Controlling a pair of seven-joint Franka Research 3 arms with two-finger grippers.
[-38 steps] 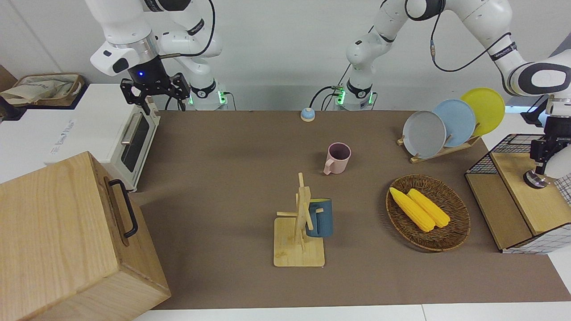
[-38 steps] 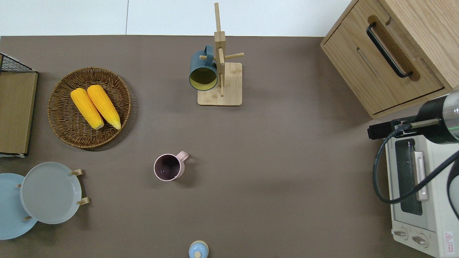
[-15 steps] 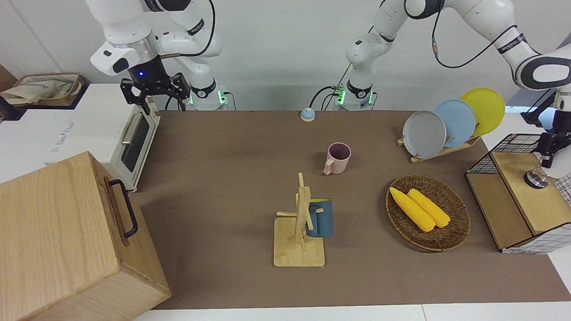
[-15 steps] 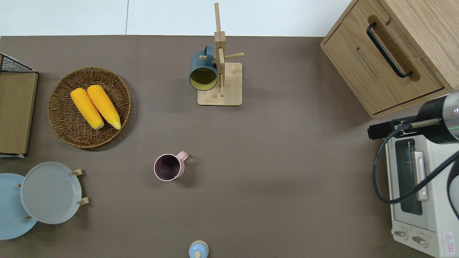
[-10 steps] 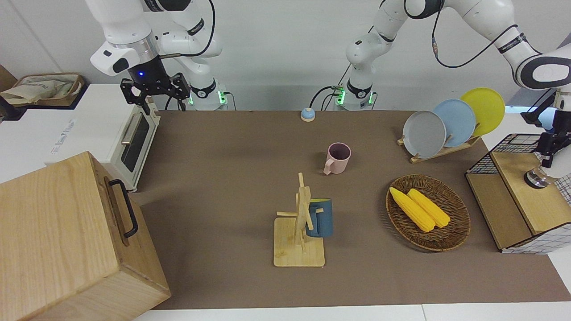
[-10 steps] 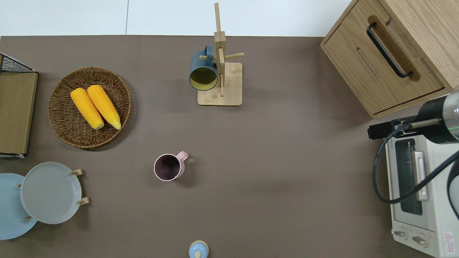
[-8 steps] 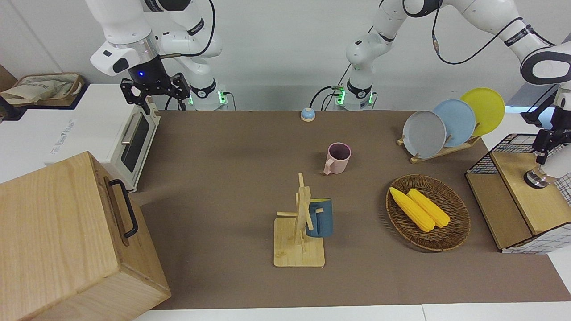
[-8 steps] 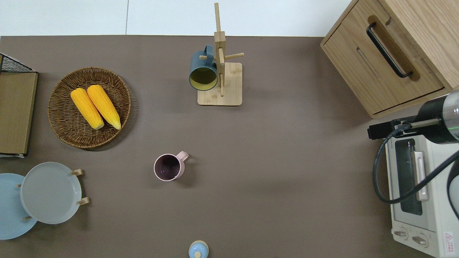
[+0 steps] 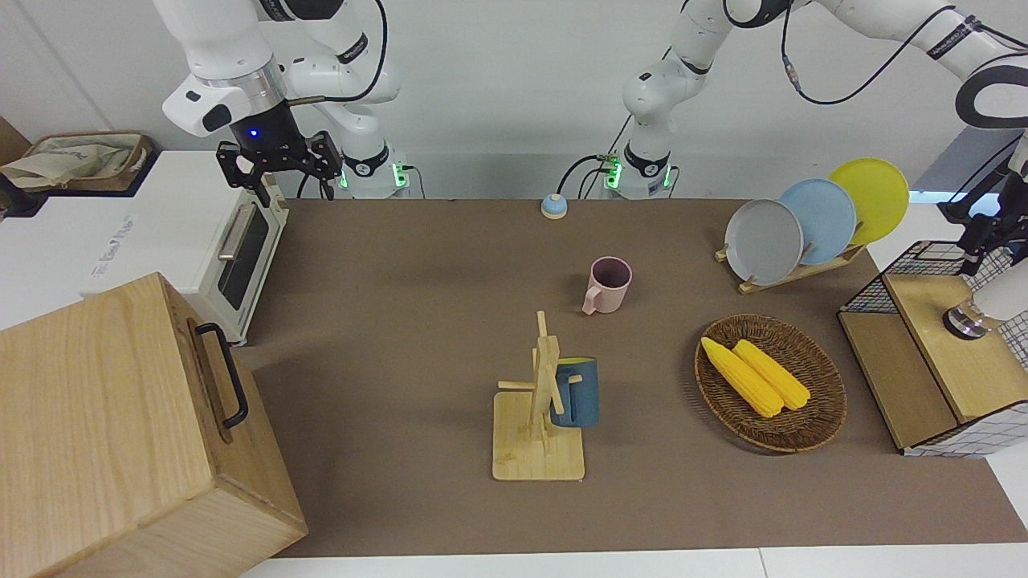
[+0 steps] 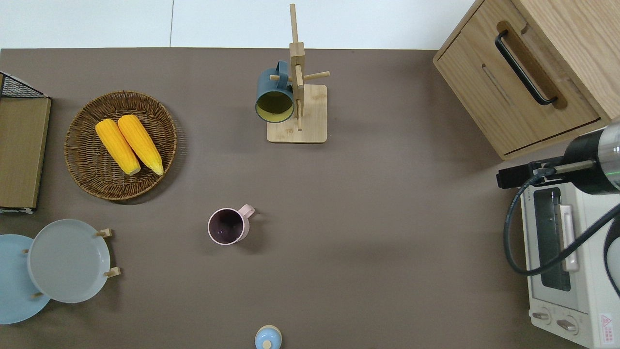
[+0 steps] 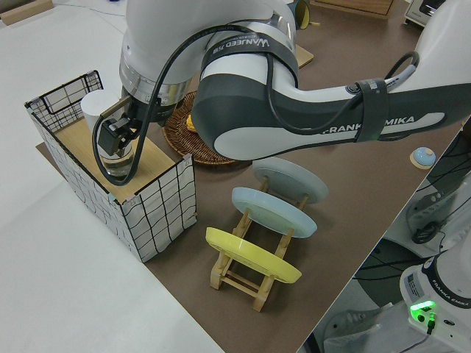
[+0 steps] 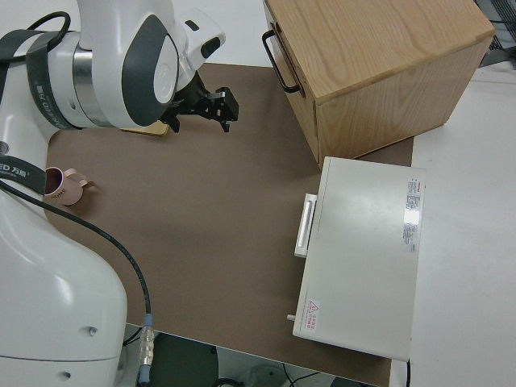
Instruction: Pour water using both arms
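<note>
Left gripper (image 11: 112, 137) hangs over the wire crate (image 11: 158, 198) at the left arm's end of the table, above a white cup-like vessel (image 9: 980, 309) that stands on the wooden shelf (image 9: 948, 353) inside the crate; its fingers are spread, and contact with the vessel cannot be confirmed. Right arm is parked, its gripper (image 9: 277, 164) with fingers spread. Pink mug (image 10: 227, 226) stands upright near the middle of the table (image 10: 368, 218), handle toward the right arm's end, its inside dark. Blue mug (image 10: 273, 97) hangs on its side from a peg of the wooden mug tree (image 10: 297, 87), whose base sits near the table edge farthest from the robots. Wicker basket (image 10: 82, 179) with two corn cobs (image 10: 128, 144) lies toward the left arm's end, between the crate and the mug tree. Plate rack (image 11: 246, 276) holds a grey plate (image 10: 68, 260), a blue plate (image 9: 819, 221) and a yellow plate (image 9: 871, 199) on edge, nearer to the robots than the basket. Small blue knob-like object (image 10: 268, 338) sits at the table edge nearest the robots. Toaster oven (image 10: 562, 271), door shut, stands at the right arm's end, with a wooden box (image 10: 528, 72) with a black handle beside it, farther from the robots.
</note>
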